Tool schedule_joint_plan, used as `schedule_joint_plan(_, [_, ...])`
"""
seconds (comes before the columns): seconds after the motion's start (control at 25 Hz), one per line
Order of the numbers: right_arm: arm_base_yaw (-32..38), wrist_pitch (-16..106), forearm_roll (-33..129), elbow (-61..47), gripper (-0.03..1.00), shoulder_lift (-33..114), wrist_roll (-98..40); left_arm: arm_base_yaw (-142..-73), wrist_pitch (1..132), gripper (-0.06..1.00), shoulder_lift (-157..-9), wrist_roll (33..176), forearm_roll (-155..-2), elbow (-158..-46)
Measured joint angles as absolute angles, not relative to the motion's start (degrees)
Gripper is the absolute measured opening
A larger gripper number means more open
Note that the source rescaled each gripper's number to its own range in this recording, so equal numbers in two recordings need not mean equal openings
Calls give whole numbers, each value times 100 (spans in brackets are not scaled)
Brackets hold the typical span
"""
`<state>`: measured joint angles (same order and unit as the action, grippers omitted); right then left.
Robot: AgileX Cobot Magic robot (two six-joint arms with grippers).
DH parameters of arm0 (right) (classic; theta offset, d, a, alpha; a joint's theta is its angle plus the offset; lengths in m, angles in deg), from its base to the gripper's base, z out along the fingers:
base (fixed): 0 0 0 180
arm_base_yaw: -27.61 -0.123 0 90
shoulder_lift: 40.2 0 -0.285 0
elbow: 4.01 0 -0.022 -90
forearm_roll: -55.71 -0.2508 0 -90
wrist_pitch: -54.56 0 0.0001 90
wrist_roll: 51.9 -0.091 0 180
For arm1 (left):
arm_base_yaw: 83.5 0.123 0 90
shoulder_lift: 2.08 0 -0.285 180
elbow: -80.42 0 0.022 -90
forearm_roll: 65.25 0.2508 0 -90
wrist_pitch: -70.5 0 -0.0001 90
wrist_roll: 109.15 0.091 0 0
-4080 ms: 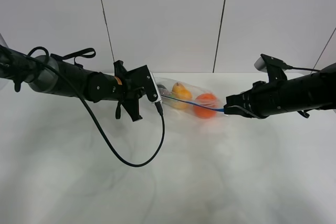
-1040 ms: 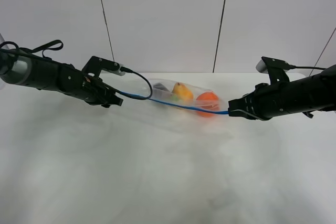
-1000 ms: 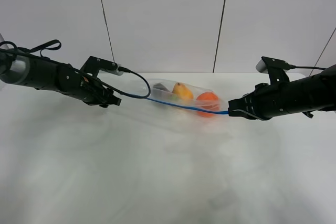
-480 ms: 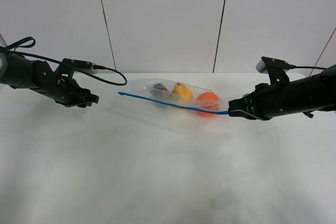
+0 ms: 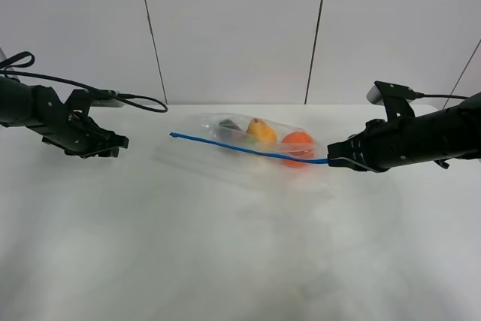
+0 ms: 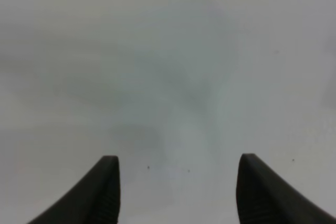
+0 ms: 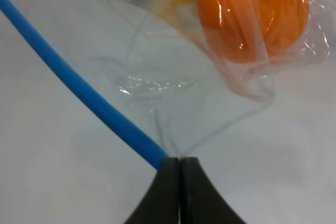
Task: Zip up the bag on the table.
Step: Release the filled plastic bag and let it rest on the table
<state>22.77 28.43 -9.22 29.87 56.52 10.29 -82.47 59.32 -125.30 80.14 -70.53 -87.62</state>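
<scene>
Dimly — dark eggplant (image 5: 228, 126) inside the bag (image 5: 272, 131).

A plain white table (image 5: 225, 246) with a smooth matte top fills the near and middle ground, and its far edge runs along a pale panelled wall (image 5: 233, 28). One thing lies on it, at the far middle, a little right of centre: a clear crinkly bag (image 5: 274, 127). Its blue zipper strip (image 5: 225, 144) runs along the near edge from left to right. Through the plastic show a dark eggplant (image 5: 228, 128) at the left, a yellow fruit (image 5: 261, 131) in the middle and an orange (image 5: 297, 143) at the right.
</scene>
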Motion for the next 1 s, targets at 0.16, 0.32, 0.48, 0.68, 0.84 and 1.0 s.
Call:
schedule_joint_plan(0.16, [2277, 2855, -922, 2987, 0, 5652, 1029, -8247, 5589, 71, -12530, 7901, -7053, -8961])
schedule_joint_plan(0.32, [2277, 2855, -922, 2987, 0, 5652, 1029, -8247, 5243, 71, -12530, 7882, -7053, -9165])
schedule_joint_plan(0.48, [2277, 2855, -922, 2987, 0, 5652, 1029, -8247, 4924, 71, -12530, 7864, -7055, -9302])
schedule_joint_plan(0.68, [2277, 2855, -910, 2987, 0, 5652, 1029, -8247, 4486, 71, -12530, 7863, -7055, -9436])
schedule_joint_plan(0.84, [2277, 2855, -900, 2987, 0, 5652, 1029, -8247, 4300, 71, -12424, 7863, -7055, -9479])
schedule_joint_plan(1.0, [2277, 2855, -900, 2987, 0, 5652, 1029, -8247, 4272, 71, -12171, 7886, -7055, -9479])
